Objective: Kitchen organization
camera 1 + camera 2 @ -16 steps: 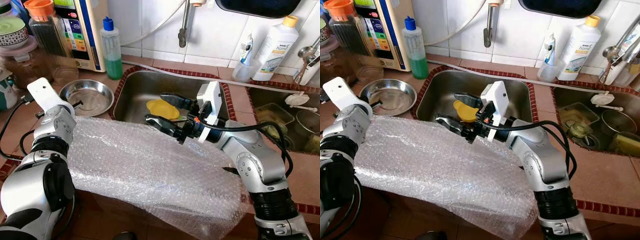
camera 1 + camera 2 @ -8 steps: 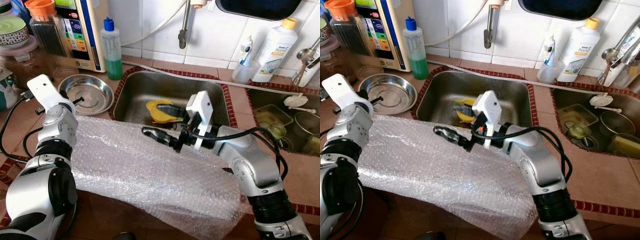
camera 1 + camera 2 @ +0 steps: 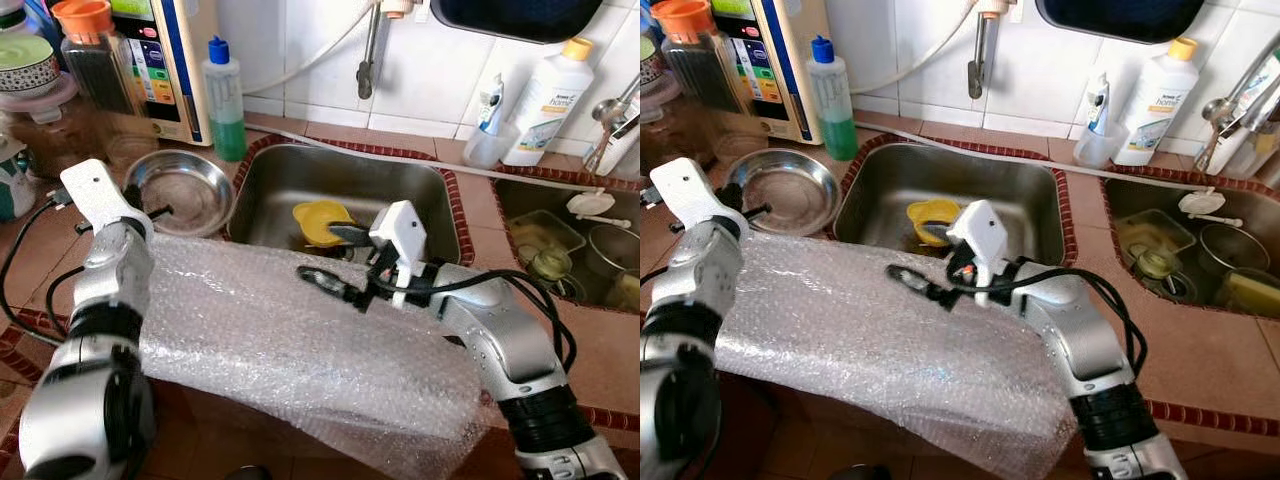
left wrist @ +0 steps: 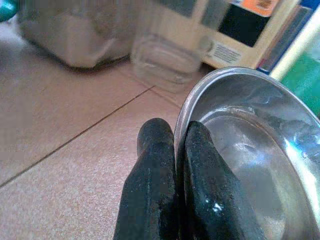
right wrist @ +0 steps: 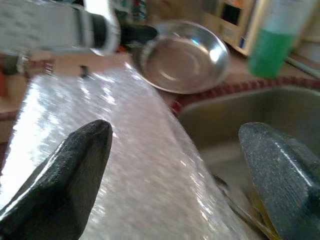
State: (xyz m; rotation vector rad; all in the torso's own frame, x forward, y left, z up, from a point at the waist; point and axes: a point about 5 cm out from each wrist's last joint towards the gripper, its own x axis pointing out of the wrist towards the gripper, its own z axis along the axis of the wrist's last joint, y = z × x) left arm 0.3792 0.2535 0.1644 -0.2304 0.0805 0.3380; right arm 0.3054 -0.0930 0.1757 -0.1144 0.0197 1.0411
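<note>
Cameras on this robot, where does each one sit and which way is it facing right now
Left and right eye views: on the head, looking forward and down at the bubble wrap and sink; both silver arms show.
Left wrist view: along the left gripper, shut on the steel bowl rim.
Right wrist view: along the open right gripper, over the wrap's edge at the sink.
Shared: the steel bowl appears in every view.

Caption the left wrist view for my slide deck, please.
Left gripper, fingers shut on the rim of a steel bowl on the tiled counter.
</note>
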